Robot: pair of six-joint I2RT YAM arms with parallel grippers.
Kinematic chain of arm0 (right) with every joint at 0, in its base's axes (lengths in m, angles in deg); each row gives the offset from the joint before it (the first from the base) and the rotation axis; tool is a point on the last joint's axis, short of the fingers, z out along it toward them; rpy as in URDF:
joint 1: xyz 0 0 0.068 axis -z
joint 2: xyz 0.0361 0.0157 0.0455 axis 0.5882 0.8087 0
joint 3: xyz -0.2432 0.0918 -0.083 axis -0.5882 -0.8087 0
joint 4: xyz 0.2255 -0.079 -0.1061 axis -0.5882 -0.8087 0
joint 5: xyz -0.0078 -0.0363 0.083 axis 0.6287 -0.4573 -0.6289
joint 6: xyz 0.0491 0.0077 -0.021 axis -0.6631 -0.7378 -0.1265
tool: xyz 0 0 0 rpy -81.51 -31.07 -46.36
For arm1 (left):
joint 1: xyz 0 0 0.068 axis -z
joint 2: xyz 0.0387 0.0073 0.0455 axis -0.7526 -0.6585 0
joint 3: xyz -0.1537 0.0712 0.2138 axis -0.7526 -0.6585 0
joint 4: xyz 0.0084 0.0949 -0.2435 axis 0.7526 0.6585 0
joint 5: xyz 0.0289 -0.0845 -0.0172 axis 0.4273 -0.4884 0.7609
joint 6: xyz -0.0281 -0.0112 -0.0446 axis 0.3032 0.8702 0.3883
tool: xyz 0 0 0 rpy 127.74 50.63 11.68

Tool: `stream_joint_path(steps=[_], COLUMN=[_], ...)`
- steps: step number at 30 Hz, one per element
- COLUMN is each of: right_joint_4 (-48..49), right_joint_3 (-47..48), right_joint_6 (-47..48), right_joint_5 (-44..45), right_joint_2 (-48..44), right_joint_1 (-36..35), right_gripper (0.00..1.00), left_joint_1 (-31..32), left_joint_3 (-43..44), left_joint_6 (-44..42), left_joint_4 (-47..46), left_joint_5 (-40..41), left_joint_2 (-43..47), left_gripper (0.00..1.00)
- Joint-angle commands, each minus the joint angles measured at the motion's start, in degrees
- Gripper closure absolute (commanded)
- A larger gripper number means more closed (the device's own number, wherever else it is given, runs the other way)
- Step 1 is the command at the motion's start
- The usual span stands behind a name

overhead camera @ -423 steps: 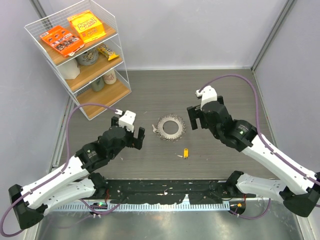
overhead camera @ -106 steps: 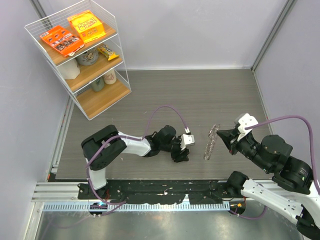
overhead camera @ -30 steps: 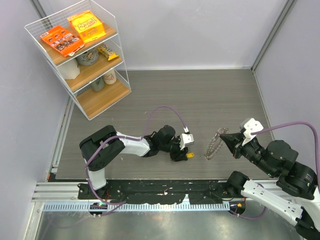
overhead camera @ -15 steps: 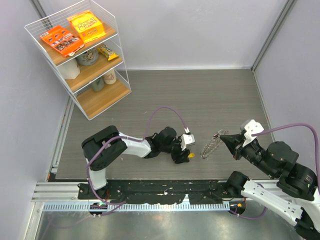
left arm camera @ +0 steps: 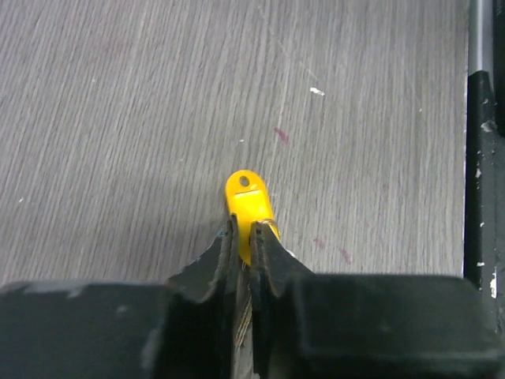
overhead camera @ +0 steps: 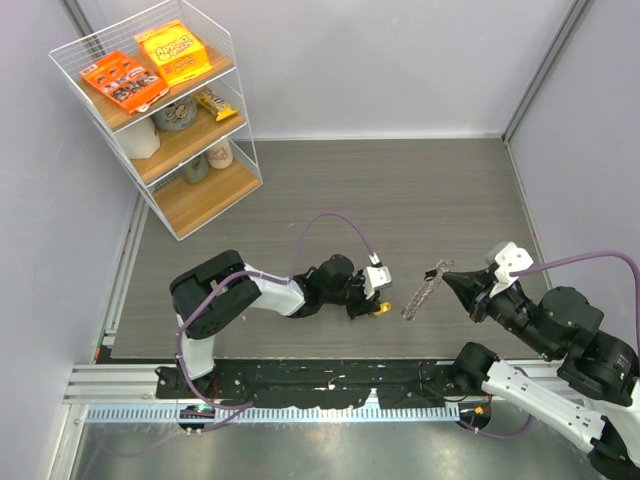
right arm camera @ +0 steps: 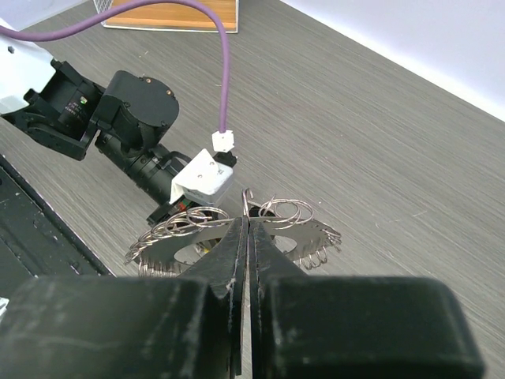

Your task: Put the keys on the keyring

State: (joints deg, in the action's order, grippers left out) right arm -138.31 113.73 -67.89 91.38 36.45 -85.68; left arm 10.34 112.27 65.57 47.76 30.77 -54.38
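Keyring hangs clear of table, rim pinched between closed fingers of right gripper. Left gripper clamped tight on yellow-headed key, near keyring, not touching.

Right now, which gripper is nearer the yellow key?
Left. The left gripper is clamped on the yellow key; the right gripper holds the keyring apart, off to the key's right.
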Motion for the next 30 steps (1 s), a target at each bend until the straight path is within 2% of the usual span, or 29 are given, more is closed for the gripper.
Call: stream_joint_path(steps=[1, 5, 7, 14, 18, 21, 22, 23, 24, 25, 30], right_joint_4=[2.8, 2.9, 2.9, 3.6, 4.2, 5.1, 5.2, 5.5, 5.5, 5.6, 5.7], right_joint_3=[0.6, 0.7, 0.7, 1.3, 1.1, 0.8, 0.8, 0.7, 0.8, 0.9, 1.2], right_joint_6=[-0.7, -0.7, -0.7, -0.6, -0.6, -0.6, -0.7, -0.7, -0.7, -0.7, -0.3], right_joint_5=[-0.5, -0.5, -0.5, -1.1, -1.6, -2.0, -2.2, -2.3, -2.3, -2.2, -1.4], right_joint_2=[-0.7, -1.2, -1.0, 0.1, 0.7, 1.4, 1.6, 1.8, 2.1, 2.3, 3.3], right_joint_1=[0.0, 0.1, 0.0, 0.0, 0.1, 0.0, 0.0, 0.0, 0.0, 0.0, 0.0], right_gripper=[0.95, 0.95, 0.94, 0.95, 0.94, 0.94, 0.95, 0.95, 0.94, 0.94, 0.94], left_joint_1=[0.6, 0.9, 0.9, 1.0, 0.9, 1.0, 1.0, 0.9, 0.9, 0.9, 0.9], left_joint_3=[-1.1, -2.5, -2.6, -2.6, -2.7, -3.7, -4.3, -5.1, -5.8, -6.3, -8.5], left_joint_6=[-0.3, -0.1, -0.9, -3.8, -6.0, -5.5, -4.8, -4.0, -3.4, -2.9, -2.3], left_joint_4=[4.9, 3.5, 4.5, 9.4, 13.4, 14.4, 13.6, 12.8, 12.0, 11.3, 9.0], left_joint_5=[2.8, 3.8, 4.6, 8.9, 11.9, 10.9, 10.4, 10.0, 9.4, 8.6, 8.8], left_joint_2=[-1.6, 0.1, 4.5, 28.8, 34.3, 34.1, 33.8, 33.4, 33.1, 33.1, 34.4], left_gripper=[1.00, 1.00, 1.00, 1.00, 1.00, 0.58, 0.54, 0.35, 0.08, 0.01, 0.00])
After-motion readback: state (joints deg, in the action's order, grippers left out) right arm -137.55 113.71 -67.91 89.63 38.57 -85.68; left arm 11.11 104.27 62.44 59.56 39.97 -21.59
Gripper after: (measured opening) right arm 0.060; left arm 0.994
